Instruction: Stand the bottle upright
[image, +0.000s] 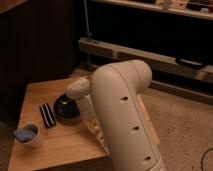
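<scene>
Our arm (122, 115): one fat, cream-white shell.
We see a thick, smooth link shaped like a tube, in off-white plastic that looks warm and yellowish in this light. Its upper end is rounded into a dome. Three small dark round holes (134, 128) run in a row down its side. Beyond the dome sits a smaller rounded joint (77, 89) of the same pale colour. Our gripper lies past that joint, low behind the shell, hidden from us.
</scene>
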